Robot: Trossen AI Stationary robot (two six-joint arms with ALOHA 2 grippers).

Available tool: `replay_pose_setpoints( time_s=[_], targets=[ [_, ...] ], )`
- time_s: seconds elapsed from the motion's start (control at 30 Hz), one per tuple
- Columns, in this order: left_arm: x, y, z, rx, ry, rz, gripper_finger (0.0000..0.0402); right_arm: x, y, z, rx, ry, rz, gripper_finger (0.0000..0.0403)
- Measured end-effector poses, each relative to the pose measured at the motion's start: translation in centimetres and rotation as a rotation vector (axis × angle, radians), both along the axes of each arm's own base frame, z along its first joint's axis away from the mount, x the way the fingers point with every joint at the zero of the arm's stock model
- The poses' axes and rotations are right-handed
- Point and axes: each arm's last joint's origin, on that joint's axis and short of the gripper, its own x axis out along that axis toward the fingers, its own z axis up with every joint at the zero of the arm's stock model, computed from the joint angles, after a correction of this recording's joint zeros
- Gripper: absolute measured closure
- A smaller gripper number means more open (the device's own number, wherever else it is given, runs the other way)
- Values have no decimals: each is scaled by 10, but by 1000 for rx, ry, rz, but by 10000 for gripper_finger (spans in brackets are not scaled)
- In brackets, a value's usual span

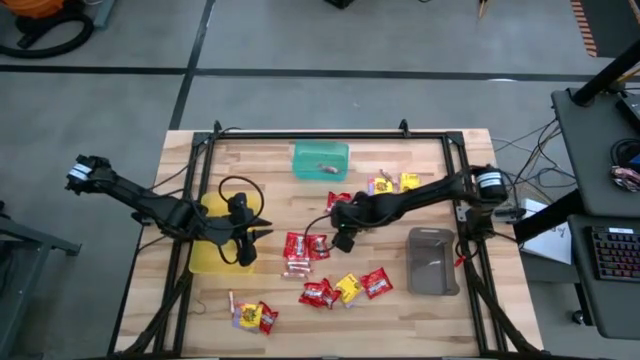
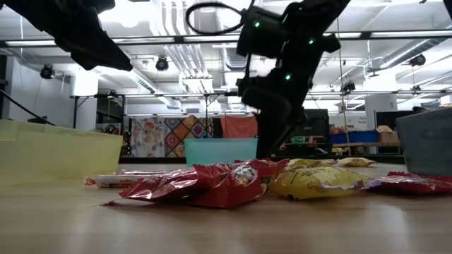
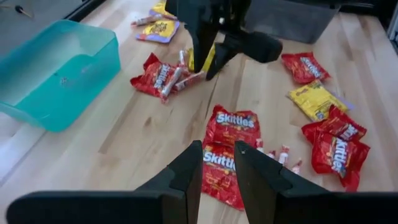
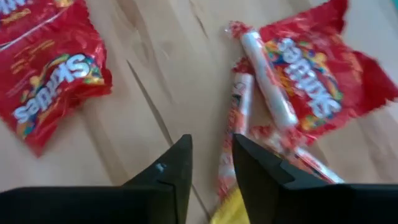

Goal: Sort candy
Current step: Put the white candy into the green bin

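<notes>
**Right gripper over the candy rolls, nothing held**

I have the right gripper [image 4: 210,163] low over the middle of the table [image 1: 450,310], its fingers a little apart and pinching nothing; the pinkish twisted rolls [image 4: 264,93] lie just ahead of its tips, beside two red packets [image 4: 53,78] (both flat on the wood); more red and yellow candy [image 1: 345,290] is scattered nearer the front edge; the left gripper [image 3: 217,171] waits by the yellow tray [image 1: 205,258], fingers slightly parted and empty.
</notes>
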Motion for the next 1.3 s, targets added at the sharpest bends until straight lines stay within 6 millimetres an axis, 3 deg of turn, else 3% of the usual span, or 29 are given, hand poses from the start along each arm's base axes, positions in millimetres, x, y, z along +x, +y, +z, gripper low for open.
replay_pose_setpoints(
  time_s=[0.27,0.7,1.3],
  targets=[
    [2,0,-1,-33,-13,45,325,7,0,-18,-21,52,-21,282],
    [17,-5,-14,-43,6,99,325,11,2,-18,12,44,100,391],
    [23,-9,-19,-93,-8,125,325,0,4,27,-6,-119,296,394]
  ],
)
